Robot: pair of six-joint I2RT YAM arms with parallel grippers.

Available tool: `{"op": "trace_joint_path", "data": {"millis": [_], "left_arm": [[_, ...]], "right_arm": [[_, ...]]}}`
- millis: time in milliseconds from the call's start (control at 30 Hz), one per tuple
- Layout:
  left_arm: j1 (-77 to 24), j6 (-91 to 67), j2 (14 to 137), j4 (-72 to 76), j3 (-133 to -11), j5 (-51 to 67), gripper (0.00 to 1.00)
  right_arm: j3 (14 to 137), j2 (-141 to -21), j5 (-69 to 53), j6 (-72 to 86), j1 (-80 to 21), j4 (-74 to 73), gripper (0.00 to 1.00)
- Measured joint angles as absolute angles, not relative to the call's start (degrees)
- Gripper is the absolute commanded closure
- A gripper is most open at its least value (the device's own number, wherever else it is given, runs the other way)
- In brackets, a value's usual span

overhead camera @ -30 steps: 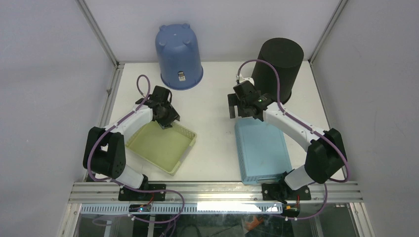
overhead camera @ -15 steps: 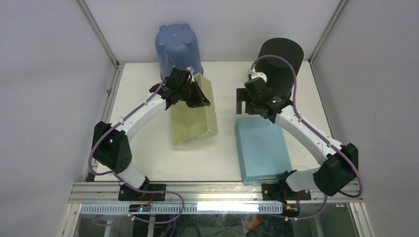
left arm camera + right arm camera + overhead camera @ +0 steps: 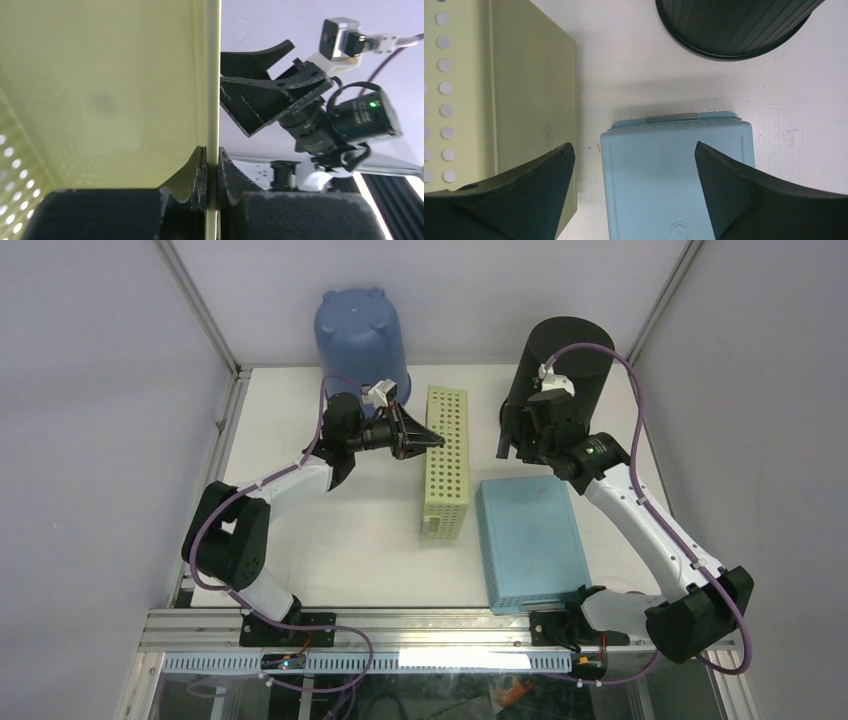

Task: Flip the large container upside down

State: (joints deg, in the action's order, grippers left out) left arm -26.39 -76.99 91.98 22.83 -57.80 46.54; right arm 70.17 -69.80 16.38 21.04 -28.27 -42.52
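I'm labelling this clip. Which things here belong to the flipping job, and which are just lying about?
In the job:
green perforated basket, tipped on its side
left hand, shut on its wall

Lying about:
blue bucket
black bin
light blue box
right hand, open and empty

The left hand (image 3: 212, 156) was pinched tight, its arm stretched forward; the right hand (image 3: 634, 150) pointed down, fingers spread wide.

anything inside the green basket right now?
Nothing visible: the left wrist view shows the green basket with a bare floor and perforated wall. The left gripper, clamped on its rim, blocks the lower part of that view.
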Motion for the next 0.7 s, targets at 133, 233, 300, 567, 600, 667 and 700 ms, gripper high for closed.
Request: {"op": "trace_joint_path", "data": {"millis": [133,233,300,567,600,667,700], "left_arm": [[-24.3,-82.7,92.2,31.5,-53.6,48.6,1.0],[-22.5,-87.1,92.5,38.5,-49.6,49.8,1.0],[-21.5,-89.2,92.9,41.1,-47.6,50.4,0.95],[-18.6,-86.5,92.9,39.7,-45.3,53.1,0.52],[-18.3,-85.1,92.6,38.1,-45.3,53.2,0.42],[-18.1,-81.9,91.9,34.4,-45.4,53.7,0.3],[-17.9,-80.1,91.4,32.0,-45.4,54.2,0.27]], "right_arm": [[70.2,-69.8,15.4,21.4,-27.9,-42.8,0.06],[70.2,-69.8,14.5,21.6,-27.9,-42.8,0.06],[70.2,-69.8,13.9,22.0,-27.9,-42.7,0.06],[70.0,-69.8,9.7,24.3,-27.9,-41.6,0.06],[69.7,-69.8,8.7,24.7,-27.9,-40.9,0.06],[68.9,-69.8,6.6,26.0,-27.9,-39.4,0.07],[68.5,-69.8,5.5,26.6,-27.9,-38.7,0.07]]}}
